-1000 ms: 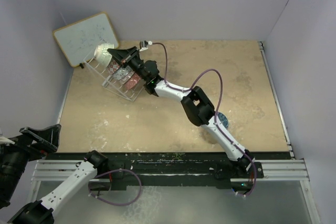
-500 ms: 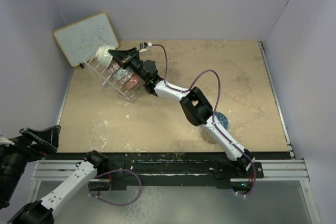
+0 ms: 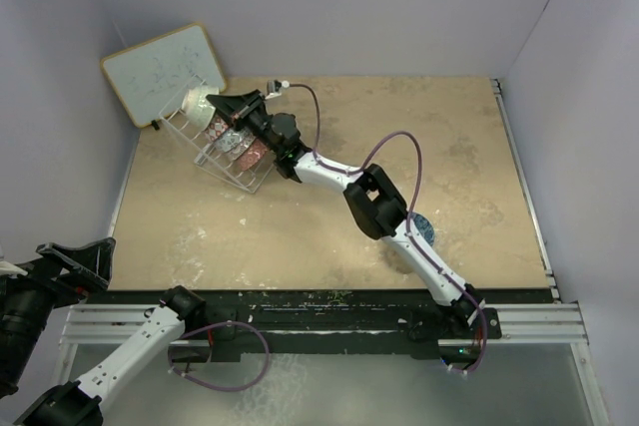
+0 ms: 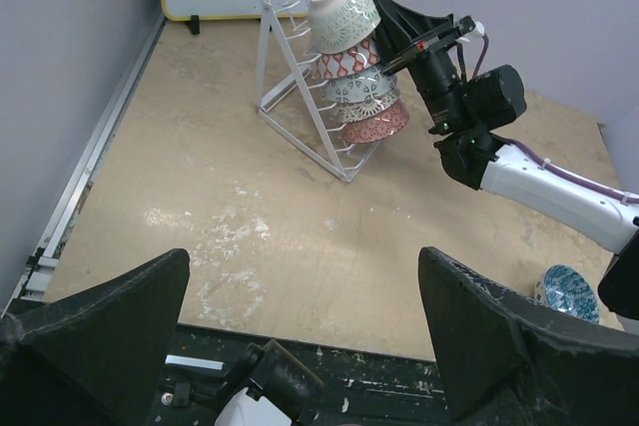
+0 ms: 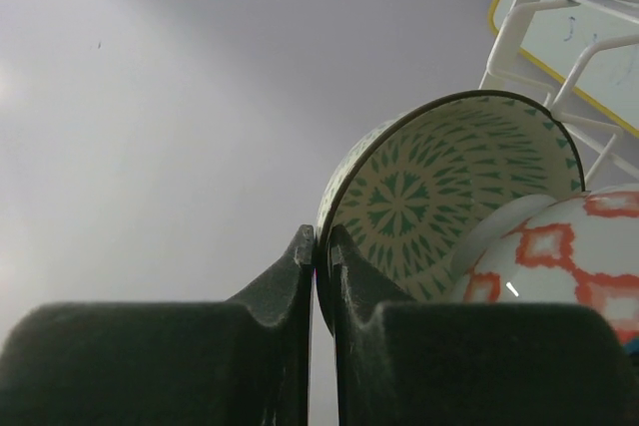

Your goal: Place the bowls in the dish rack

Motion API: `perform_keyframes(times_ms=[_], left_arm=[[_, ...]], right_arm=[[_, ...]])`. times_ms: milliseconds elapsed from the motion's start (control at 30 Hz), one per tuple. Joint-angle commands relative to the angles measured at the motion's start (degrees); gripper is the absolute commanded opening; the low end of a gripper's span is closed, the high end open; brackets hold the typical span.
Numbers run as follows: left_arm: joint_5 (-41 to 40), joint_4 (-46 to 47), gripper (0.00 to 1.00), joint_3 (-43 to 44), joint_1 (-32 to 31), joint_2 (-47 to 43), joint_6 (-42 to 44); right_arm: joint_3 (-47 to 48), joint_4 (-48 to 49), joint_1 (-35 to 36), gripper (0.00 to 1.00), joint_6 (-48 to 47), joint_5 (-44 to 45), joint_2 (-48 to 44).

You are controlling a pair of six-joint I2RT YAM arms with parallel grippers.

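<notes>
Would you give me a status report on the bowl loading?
Right end effector shut on cream bowl rim, at dish rack top. Left end effector open, empty. Blue bowl on table.

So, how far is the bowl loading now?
Done: several patterned ceramic bowls sit in the white wire dish rack. In hand: the right claw pinches the rim of the cream, green-patterned bowl at the rack's top. Left: one blue round bowl on the table.

left arm folded | left hand [image 4: 303, 281] spread wide | right arm outstretched | right hand [image 5: 322, 246] pinched
</notes>
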Motion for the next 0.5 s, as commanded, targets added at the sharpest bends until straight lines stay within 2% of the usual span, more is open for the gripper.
perform_keyframes(times_ms=[0,333,467], left_arm=[[-0.35,0.64,0.99,0.69,-0.35,0.24,-0.09],[-0.55,0.75,0.99,0.38,-0.34,0.33,-0.07],[-0.55,0.56,0.99,0.71,-0.35,0.22,-0.06]], right_arm=[[-2.46,-0.08,0.31,0.1,0.66,1.67,-6.41],[-2.86,-1.42,0.73,0.08,1.75,3.75,-7.06],[-2.95,-1.38,1.04,0.04,2.33,4.95,-7.25]])
